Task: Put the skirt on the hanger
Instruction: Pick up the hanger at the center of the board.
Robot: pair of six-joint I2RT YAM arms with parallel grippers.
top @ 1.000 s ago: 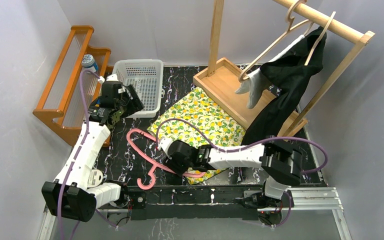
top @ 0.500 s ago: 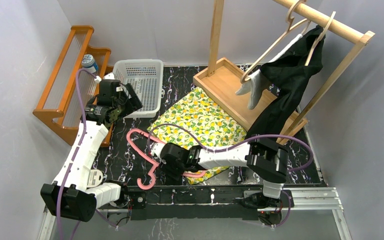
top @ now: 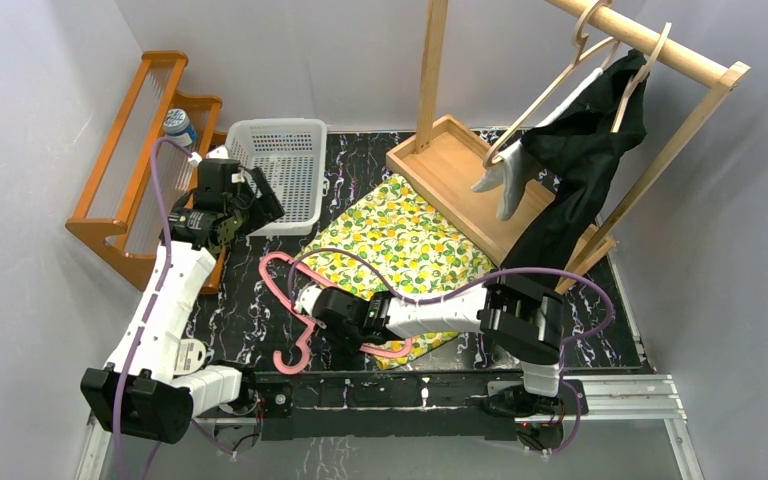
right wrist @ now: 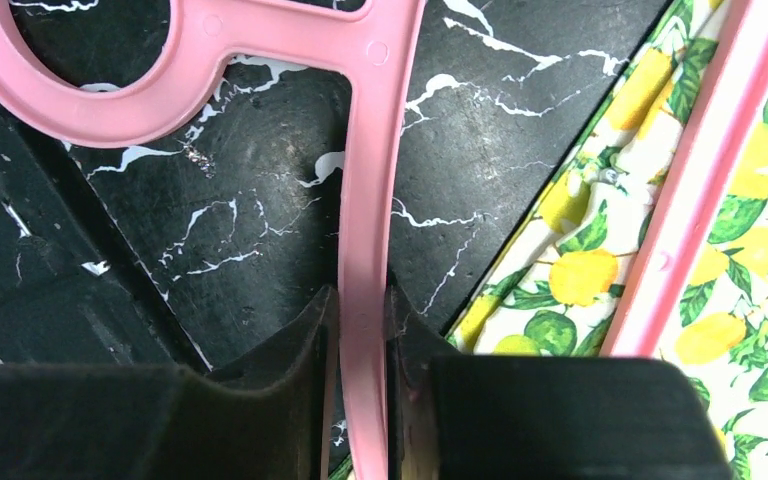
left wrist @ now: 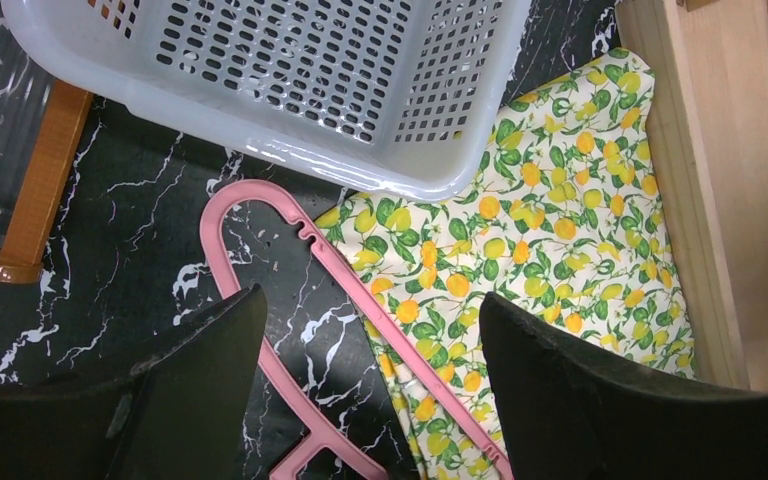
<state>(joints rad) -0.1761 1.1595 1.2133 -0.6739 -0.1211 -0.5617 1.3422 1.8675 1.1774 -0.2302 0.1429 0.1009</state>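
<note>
Right claw [right wrist: 363, 310] is closing down on the pink hanger [top: 278, 283]: the wrist view shows both fingers pressing one shoulder arm just beside the neck, with no gap showing either side. I am reading that as a grip being taken, though nothing is lifting yet.

Left claw [left wrist: 370, 300] is hanging wide open, holding nothing, above the near rim of the white basket [top: 280, 135].

Skirt [top: 400, 235], the lemon print, is lying flat on the black table [top: 230, 310] between the basket and the wooden rack base. One arm of the hanger is resting across its near left edge.

Against a second ago: the right arm is reaching further left, off the skirt's near corner and onto the hanger's shoulder arm, and its jaws are standing far narrower. The left jaws are standing slightly wider. Hanger and skirt are sitting almost where they were.

Judgement: securing the hanger comes first; the skirt is not yet on it.
</note>
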